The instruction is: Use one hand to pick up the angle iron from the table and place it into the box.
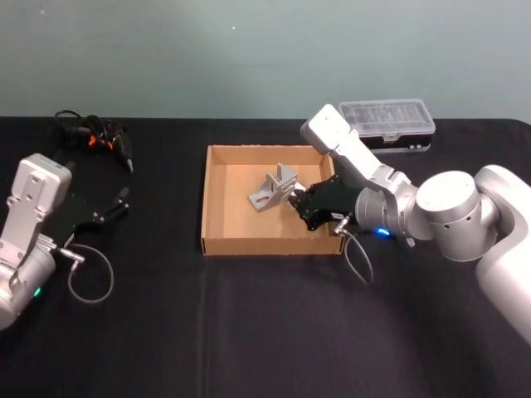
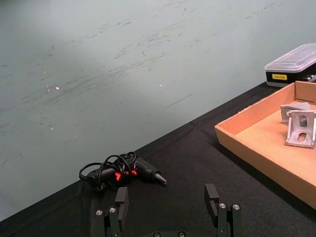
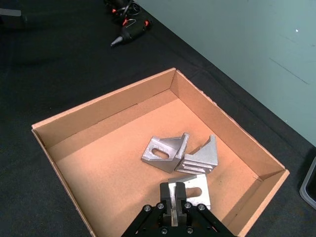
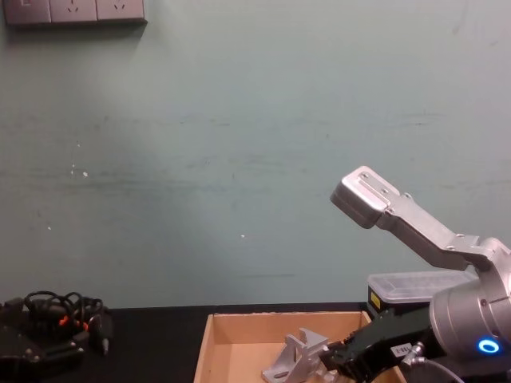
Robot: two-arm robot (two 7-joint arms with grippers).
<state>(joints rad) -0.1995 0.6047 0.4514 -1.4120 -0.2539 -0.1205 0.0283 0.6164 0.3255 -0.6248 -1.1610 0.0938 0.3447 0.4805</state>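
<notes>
Evidently the right tool (image 3: 175, 203) is pinched shut on an angle iron (image 3: 193, 190) low inside the box (image 3: 106, 106), ready for release beside two others. Left tool (image 2: 169, 205) hangs open, empty, over the tabletop (image 1: 249, 332).

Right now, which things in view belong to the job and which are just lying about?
Job:
angle iron, clamped in right gripper
cardboard box, two angle irons inside
table

Lying about:
black corded tool
clear-lidded case
left gripper, open, idle over table
</notes>
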